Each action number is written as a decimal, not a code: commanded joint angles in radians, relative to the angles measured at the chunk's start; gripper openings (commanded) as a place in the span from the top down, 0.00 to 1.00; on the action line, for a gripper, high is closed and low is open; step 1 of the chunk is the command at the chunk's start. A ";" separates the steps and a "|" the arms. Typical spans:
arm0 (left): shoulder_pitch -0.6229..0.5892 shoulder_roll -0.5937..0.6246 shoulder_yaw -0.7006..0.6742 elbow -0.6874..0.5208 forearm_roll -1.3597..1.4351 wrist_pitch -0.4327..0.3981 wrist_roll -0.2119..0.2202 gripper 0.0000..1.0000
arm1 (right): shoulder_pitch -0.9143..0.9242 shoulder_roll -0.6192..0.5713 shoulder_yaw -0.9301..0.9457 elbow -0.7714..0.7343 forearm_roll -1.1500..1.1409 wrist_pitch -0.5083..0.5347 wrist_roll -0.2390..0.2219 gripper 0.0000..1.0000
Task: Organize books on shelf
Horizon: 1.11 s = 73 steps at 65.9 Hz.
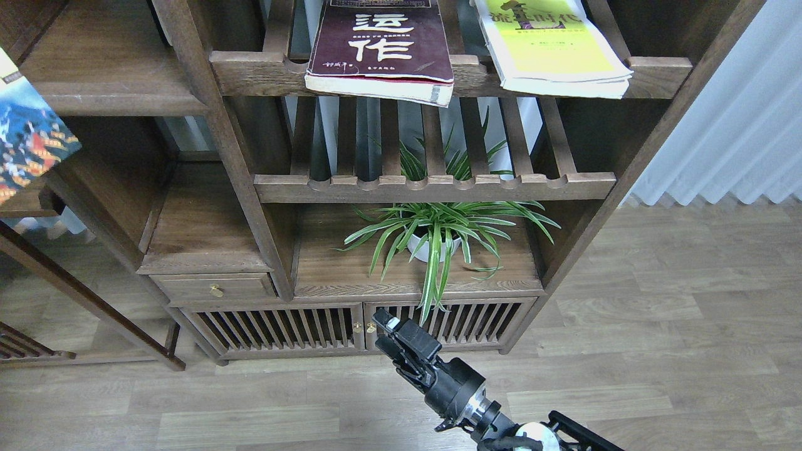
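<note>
The maroon book (379, 47) with white Chinese characters lies flat on the top slatted shelf and overhangs its front rail. The yellow-cream book (554, 53) lies to its right on the same slats and also overhangs. The small book with the blue-orange picture (28, 141) hangs tilted at the left edge; what holds it is out of view. The solid dark-brown shelf (119, 103) is at upper left, just right of that book. My right gripper (387, 326) is low, in front of the cabinet doors, with nothing in it. Its fingers are apart. My left gripper is out of view.
A potted spider plant (432, 241) stands on the lower board, its leaves hanging over the edge. Below are slatted cabinet doors (276, 329) and a small drawer (216, 289) with a brass knob. A white curtain (739, 125) hangs at right. A wooden frame (81, 291) stands at left.
</note>
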 commanded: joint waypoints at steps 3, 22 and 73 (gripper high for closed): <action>-0.111 0.018 0.001 0.053 0.101 0.000 0.000 0.93 | -0.002 0.000 0.004 0.003 0.001 0.000 0.000 0.07; -0.330 0.036 0.078 0.186 0.253 0.000 0.000 0.93 | -0.005 0.000 0.006 0.003 0.003 0.000 0.000 0.07; -0.688 0.079 0.320 0.473 0.380 0.000 0.000 0.95 | -0.013 0.000 0.007 0.015 0.007 0.000 0.002 0.07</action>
